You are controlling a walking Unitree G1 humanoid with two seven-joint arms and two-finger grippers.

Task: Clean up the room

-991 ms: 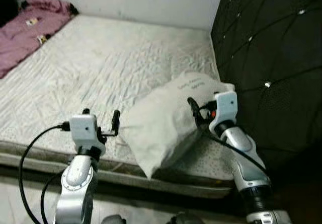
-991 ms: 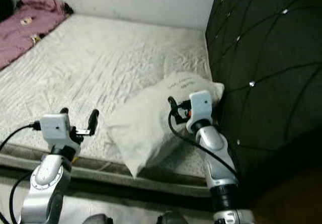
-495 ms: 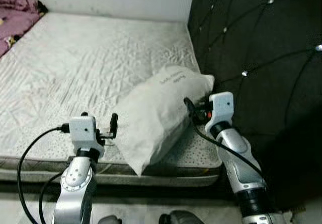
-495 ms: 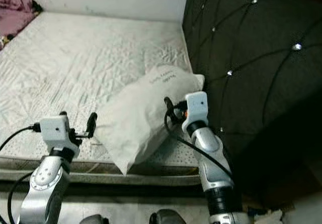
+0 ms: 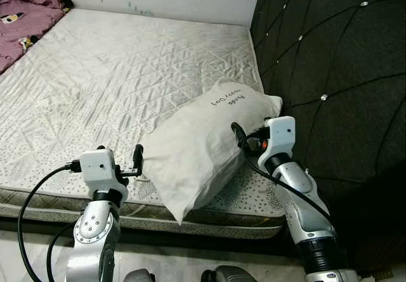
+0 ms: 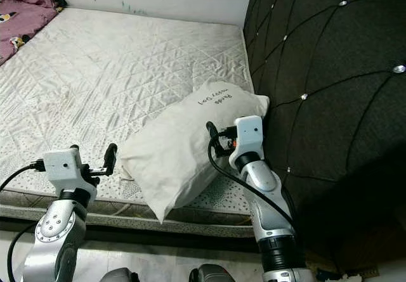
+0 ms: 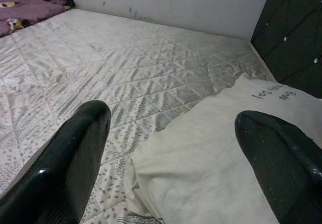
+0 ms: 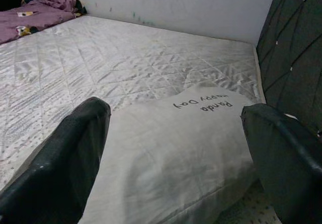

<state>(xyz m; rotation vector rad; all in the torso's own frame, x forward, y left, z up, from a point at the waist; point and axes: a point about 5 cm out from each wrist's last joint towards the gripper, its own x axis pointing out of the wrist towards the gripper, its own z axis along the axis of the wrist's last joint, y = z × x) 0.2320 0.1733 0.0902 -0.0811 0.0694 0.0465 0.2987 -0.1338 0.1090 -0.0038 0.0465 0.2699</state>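
Both claws, left point(image 5: 137, 161) and right point(image 5: 241, 137), flank the pillow point(image 5: 203, 146) with fingers spread apart, likely to grip it where it lies askew on the bed's point(image 5: 114, 73) corner beside the headboard point(image 5: 330, 73).

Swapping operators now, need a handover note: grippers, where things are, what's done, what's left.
Left gripper: open, holding nothing, at the near-left corner of the pillow.
Right gripper: open, holding nothing, against the pillow's right side, by the dark tufted headboard.
Pillow: lies askew at the mattress near corner next to the headboard, one corner hanging past the bed's edge.
Purple blanket: bunched at the far left corner of the mattress.
Done: nothing visibly tidied yet.
Left: probably grip the pillow from both sides and set it straight at the headboard, then deal with the blanket.
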